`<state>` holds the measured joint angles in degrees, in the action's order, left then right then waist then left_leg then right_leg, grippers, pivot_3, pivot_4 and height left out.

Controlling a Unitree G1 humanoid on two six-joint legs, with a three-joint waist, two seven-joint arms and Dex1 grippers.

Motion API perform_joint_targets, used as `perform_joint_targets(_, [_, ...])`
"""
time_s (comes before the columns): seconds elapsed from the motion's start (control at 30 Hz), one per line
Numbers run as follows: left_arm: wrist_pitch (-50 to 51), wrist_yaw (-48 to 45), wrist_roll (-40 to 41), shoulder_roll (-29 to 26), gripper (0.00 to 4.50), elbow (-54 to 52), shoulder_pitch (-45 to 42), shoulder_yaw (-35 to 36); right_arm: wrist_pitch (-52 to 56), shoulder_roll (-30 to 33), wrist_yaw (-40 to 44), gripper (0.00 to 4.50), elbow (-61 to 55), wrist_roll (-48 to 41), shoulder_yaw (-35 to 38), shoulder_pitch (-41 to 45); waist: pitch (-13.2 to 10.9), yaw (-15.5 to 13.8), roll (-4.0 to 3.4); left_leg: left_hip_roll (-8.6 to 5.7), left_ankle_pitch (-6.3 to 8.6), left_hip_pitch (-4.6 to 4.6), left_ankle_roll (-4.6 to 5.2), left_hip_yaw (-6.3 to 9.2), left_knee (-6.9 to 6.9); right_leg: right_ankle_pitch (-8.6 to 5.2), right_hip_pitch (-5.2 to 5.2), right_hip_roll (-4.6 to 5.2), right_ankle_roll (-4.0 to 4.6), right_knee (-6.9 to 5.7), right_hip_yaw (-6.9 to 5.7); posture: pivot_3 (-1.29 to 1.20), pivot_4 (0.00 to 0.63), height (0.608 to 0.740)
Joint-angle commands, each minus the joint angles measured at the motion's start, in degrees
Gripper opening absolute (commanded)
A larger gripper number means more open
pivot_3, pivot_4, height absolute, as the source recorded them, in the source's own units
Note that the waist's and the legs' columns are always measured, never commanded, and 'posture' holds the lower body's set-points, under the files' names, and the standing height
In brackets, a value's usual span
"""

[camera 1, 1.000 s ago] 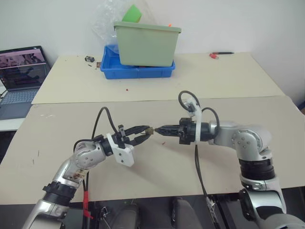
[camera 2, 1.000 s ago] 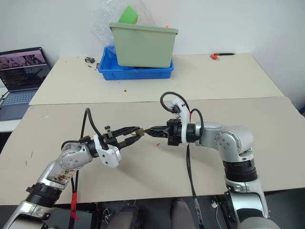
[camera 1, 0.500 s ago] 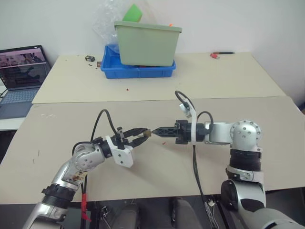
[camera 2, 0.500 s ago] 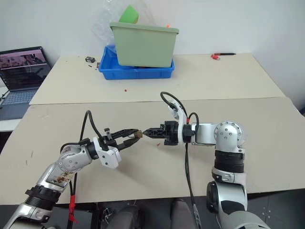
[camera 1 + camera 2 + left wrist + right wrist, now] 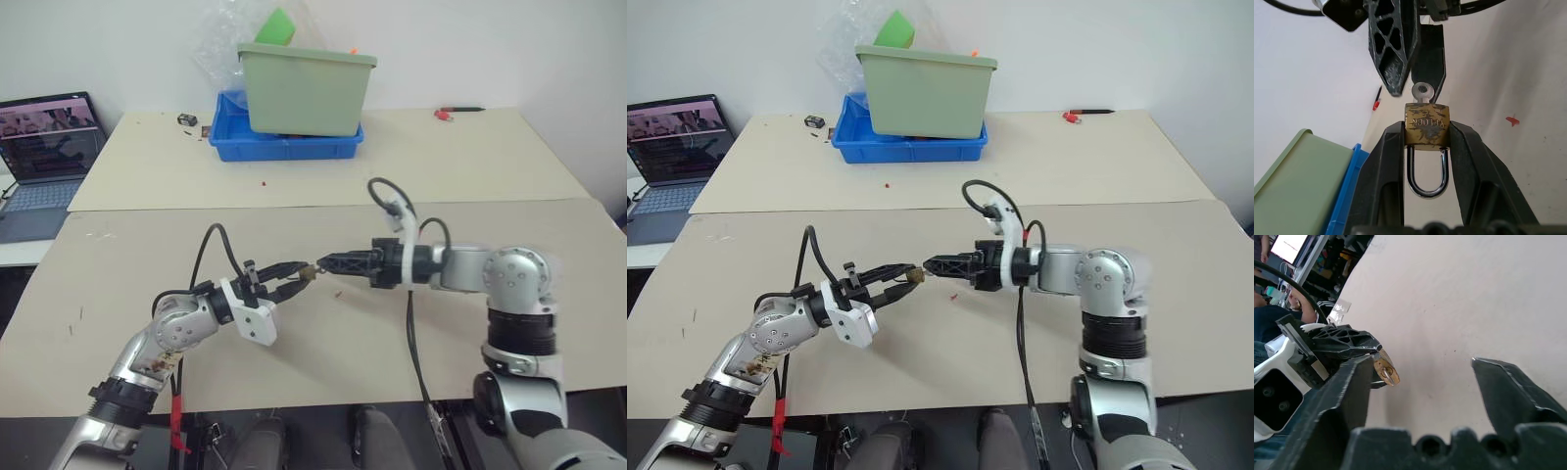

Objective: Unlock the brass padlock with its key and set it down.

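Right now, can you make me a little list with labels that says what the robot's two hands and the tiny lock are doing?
left gripper: shut on the small brass padlock, held above the beige table
shackle: silvery wire loop, looks closed
key: small silvery key standing in the padlock's body
right gripper: fingers wide open, just off the key, holding nothing
padlock set down: not yet

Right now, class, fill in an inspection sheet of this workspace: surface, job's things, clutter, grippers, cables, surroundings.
Surface: beige table, few red specks.
Job's things: brass padlock, key in its keyhole, shackle seated.
Clutter: green bin in blue tray; red-tipped pen.
Grippers: left gripper clamps padlock body; right gripper open, near the key.
Cables: black cable trailing from each wrist.
Surroundings: laptop at the left, white wall.
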<state>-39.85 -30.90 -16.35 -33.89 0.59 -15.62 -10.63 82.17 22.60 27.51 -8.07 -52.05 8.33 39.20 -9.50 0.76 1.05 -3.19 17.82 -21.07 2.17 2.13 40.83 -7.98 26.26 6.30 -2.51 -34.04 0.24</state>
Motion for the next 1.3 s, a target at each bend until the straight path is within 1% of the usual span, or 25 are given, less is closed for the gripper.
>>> perform_joint_targets(0.03, [-0.6,0.4,1.2,-0.1,0.82,-2.5,-0.3,0.2,-3.5,2.2,4.4,4.48,-3.9,-0.9,-1.0,-0.8,0.0,0.2,0.00,0.01,0.00,0.00,0.00,0.00,0.00,0.00,0.00,0.00,0.00,0.00,0.00,0.00,0.150,0.740])
perform_joint_targets(0.13, [-0.5,0.4,1.2,-0.1,0.82,-2.5,-0.2,0.2,-3.4,2.1,5.2,4.48,-7.9,-1.9,-3.0,-2.3,0.0,0.3,0.00,0.04,0.00,0.02,0.00,-0.02,-0.01,0.00,0.00,-0.03,0.00,0.00,0.02,0.00,0.150,0.740])
perform_joint_targets(0.3, [-0.4,0.4,1.1,0.0,0.82,-2.5,-0.3,0.1,-5.6,0.1,3.9,4.48,-7.9,1.0,-6.7,-2.8,0.0,0.1,0.00,0.04,-0.01,0.05,-0.01,-0.04,0.01,0.00,0.00,-0.02,0.00,-0.02,0.06,0.00,0.150,0.740])
perform_joint_targets(0.57, [-0.5,0.5,1.0,-0.1,0.82,-2.7,-0.2,0.1,-7.9,-2.1,3.3,4.48,-3.6,4.1,-8.1,-0.8,0.0,0.0,0.00,0.02,-0.01,0.03,-0.02,-0.03,0.01,0.00,0.01,-0.02,0.00,0.00,0.04,0.00,0.150,0.740])
perform_joint_targets(0.8, [-0.5,0.4,1.0,-0.2,0.82,-2.7,-0.4,0.1,-8.4,-2.9,3.9,4.48,-2.6,4.6,-8.3,0.1,0.0,0.1,0.00,0.02,-0.01,0.04,-0.02,-0.03,0.01,0.00,0.01,-0.02,0.00,0.00,0.05,0.00,0.150,0.740])
perform_joint_targets(0.87, [-0.4,0.4,1.1,-0.2,0.82,-2.7,-0.4,0.2,-8.4,-3.1,4.0,3.98,-2.6,4.6,-8.3,0.1,0.0,0.1,0.00,0.02,-0.01,0.04,-0.02,-0.03,0.01,0.00,0.01,-0.02,0.00,-0.01,0.04,0.00,0.150,0.740])
perform_joint_targets(0.9, [-0.4,0.4,1.2,-0.2,0.82,-2.7,-0.4,0.2,-8.4,-3.2,4.0,3.84,-2.5,4.6,-8.3,0.1,0.0,0.1,0.00,0.02,-0.01,0.04,-0.02,-0.03,0.01,0.00,0.01,-0.02,0.00,-0.01,0.05,0.00,0.150,0.740])
perform_joint_targets(1.03, [-0.4,0.4,1.2,-0.3,0.82,-2.8,-0.4,0.2,-8.4,-3.7,3.8,2.36,-2.7,4.6,-8.4,0.1,0.0,0.0,0.00,0.02,-0.01,0.04,-0.02,-0.03,0.01,0.00,0.01,-0.02,0.00,-0.01,0.05,0.00,0.150,0.740])
perform_joint_targets(1.07, [-0.4,0.4,1.2,-0.3,0.82,-2.9,-0.4,0.2,-8.4,-3.8,3.7,2.08,-2.8,4.6,-8.4,0.0,0.0,0.1,0.00,0.02,-0.01,0.04,-0.02,-0.03,0.01,0.00,0.01,-0.02,0.00,-0.01,0.04,0.00,0.150,0.740])
perform_joint_targets(1.1, [-0.3,0.4,1.1,-0.2,0.82,-2.9,-0.4,0.2,-8.4,-4.0,3.7,1.60,-2.8,4.7,-8.5,0.0,0.0,0.1,0.00,0.02,-0.01,0.04,-0.02,-0.03,0.00,0.01,0.01,-0.02,0.00,-0.01,0.04,0.00,0.150,0.740])
perform_joint_targets(1.23, [0.0,0.4,1.3,-0.2,0.82,-3.1,-0.4,0.2,-8.5,-4.6,3.5,0.29,-2.7,4.7,-8.3,0.2,0.0,0.1,0.00,0.02,-0.01,0.04,-0.02,-0.02,0.01,0.00,0.01,-0.02,0.00,-0.01,0.04,0.00,0.150,0.740])
perform_joint_targets(1.3, [0.1,0.3,1.3,-0.2,0.82,-3.2,-0.4,0.1,-8.6,-4.7,3.4,0.22,-2.8,4.8,-8.3,0.3,0.0,0.1,0.00,0.02,-0.01,0.04,-0.02,-0.02,0.01,0.00,0.01,-0.02,0.00,-0.01,0.04,0.00,0.150,0.740])
